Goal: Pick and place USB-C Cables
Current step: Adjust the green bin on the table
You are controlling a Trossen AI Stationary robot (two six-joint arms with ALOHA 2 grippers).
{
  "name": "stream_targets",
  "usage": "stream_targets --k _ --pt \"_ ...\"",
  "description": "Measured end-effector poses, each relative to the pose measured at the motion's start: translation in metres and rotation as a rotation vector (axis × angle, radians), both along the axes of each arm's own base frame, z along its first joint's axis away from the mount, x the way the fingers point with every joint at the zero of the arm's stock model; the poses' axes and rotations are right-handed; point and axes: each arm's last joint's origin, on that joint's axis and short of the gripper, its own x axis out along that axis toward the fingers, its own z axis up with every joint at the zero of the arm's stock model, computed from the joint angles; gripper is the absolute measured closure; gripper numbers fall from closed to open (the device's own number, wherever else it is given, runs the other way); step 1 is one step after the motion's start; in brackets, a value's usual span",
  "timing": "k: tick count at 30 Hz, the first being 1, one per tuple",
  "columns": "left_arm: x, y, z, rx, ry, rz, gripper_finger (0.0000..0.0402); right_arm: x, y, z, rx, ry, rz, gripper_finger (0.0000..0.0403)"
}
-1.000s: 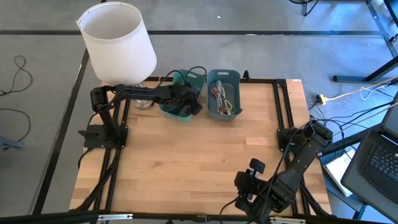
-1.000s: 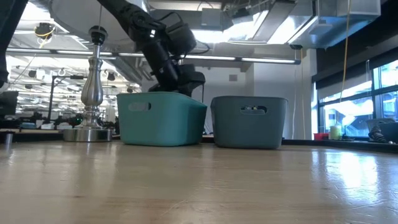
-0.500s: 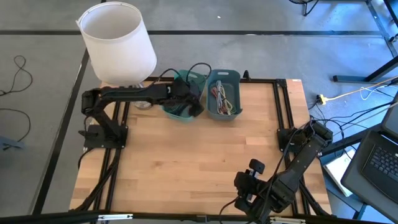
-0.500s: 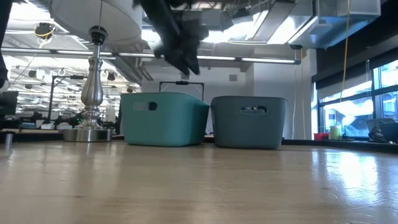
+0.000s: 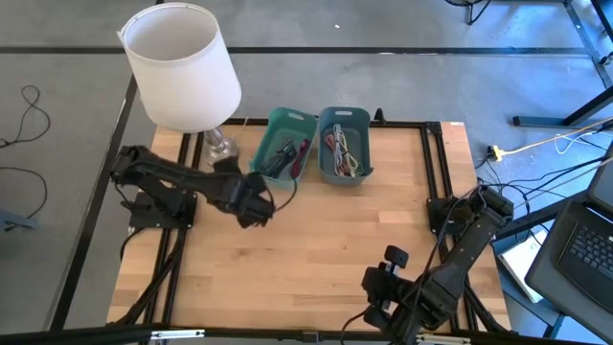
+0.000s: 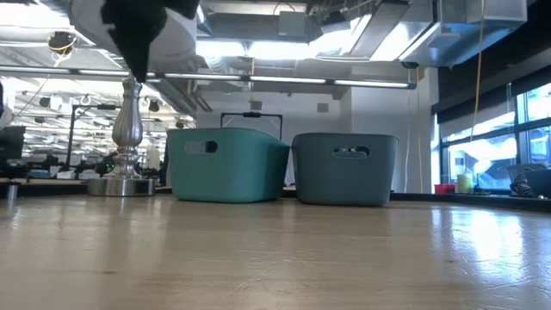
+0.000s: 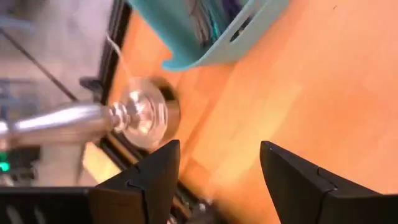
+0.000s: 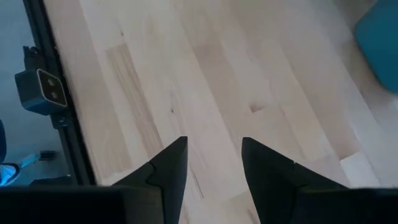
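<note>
The USB-C cables lie as small coloured bundles in two bins at the table's far edge. Several lie in the teal bin (image 5: 283, 157), and more lie in the blue-grey bin (image 5: 345, 146) to its right. My left gripper (image 5: 257, 211) hangs above bare wood, to the near-left of the teal bin. It is open and empty in the left wrist view (image 7: 219, 149), where the teal bin (image 7: 205, 28) shows ahead. In the low view it (image 6: 133, 39) hangs high. My right gripper (image 5: 393, 259) waits near the table's near edge, open over bare wood (image 8: 214, 146).
A lamp with a white shade (image 5: 182, 67) and a metal base (image 7: 140, 118) stands at the far-left corner, beside the teal bin. Black frame rails run along the table's left and right sides. Bare wood (image 5: 326, 240) lies between the bins and the right gripper.
My left gripper has come up out of the teal bin and drawn back toward the table's near-left, over bare wood. The arm has folded back with it. The cables inside the teal bin now show from above.
</note>
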Motion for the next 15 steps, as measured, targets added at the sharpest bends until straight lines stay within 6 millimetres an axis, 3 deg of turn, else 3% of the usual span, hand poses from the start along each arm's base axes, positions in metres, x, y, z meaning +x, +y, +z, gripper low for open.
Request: stream_targets --k 6,15 --pt "-0.010 -0.019 -0.044 0.011 0.117 -0.217 0.0186 0.001 0.001 0.000 -0.014 -0.015 0.015 0.0248" --pt "-0.046 0.010 -0.109 0.111 0.315 -0.042 0.0209 -0.001 0.004 0.001 -0.004 -0.025 0.033 0.0248"
